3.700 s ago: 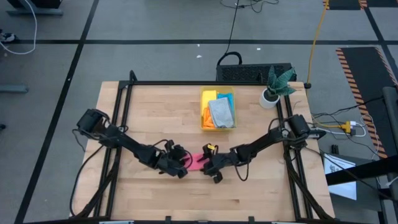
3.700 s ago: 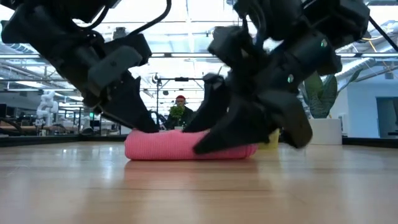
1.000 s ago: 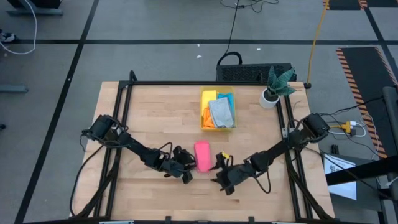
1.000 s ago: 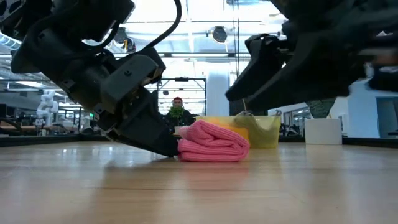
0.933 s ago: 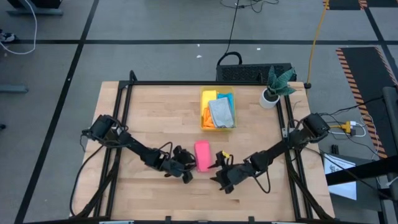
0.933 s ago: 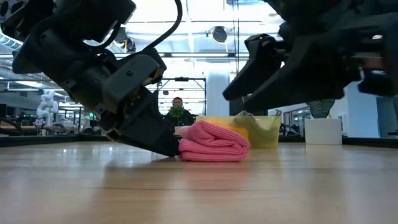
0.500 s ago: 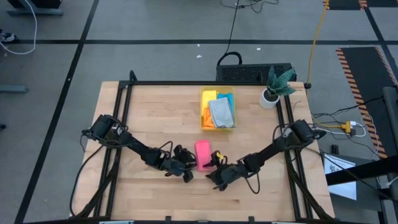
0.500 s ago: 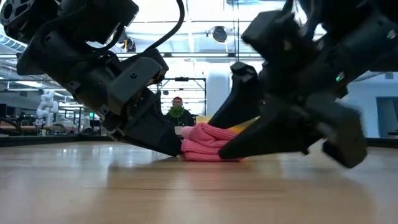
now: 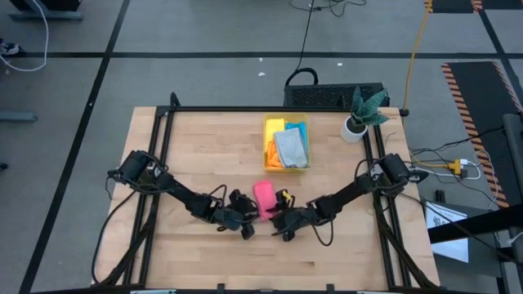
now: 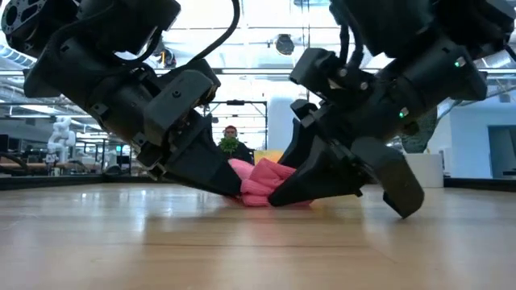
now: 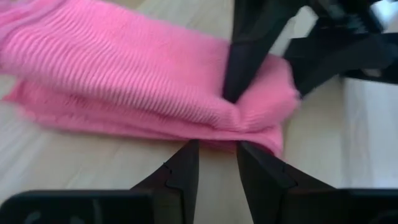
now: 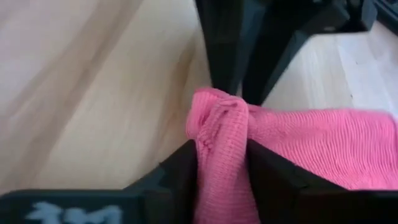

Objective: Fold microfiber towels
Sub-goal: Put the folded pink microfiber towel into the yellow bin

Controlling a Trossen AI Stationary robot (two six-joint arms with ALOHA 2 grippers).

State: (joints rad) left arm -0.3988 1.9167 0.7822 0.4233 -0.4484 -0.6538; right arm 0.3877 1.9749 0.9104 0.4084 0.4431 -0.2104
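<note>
While the folded pink towel (image 9: 264, 198) lies on the wooden table (image 9: 204, 147) between the two arms, both grippers crowd in on it from opposite sides. The right gripper (image 12: 221, 163) has its fingers partly closed around one bunched end of the cloth, the fabric gathered up between them. The left gripper (image 11: 213, 163) sits at the opposite long edge with its fingers narrowly parted; their tips are at the hem, but whether they pinch any cloth I cannot tell.

This cloth looks light, soft and limp, with a ribbed pile that should give the fingers good purchase and nothing to break. Being so slack, it will likely sag and come unfolded if lifted by one corner, so a pinch through all the layers at a folded edge seems the safer hold.

Just behind, toward the table's far edge, stands the yellow plastic bin (image 9: 268, 151) with the grey towel (image 9: 291, 147) on top of the others, and the potted plant (image 9: 362, 112) is well apart at the far right corner. Bare wood lies in front and to either side, giving room to work.
</note>
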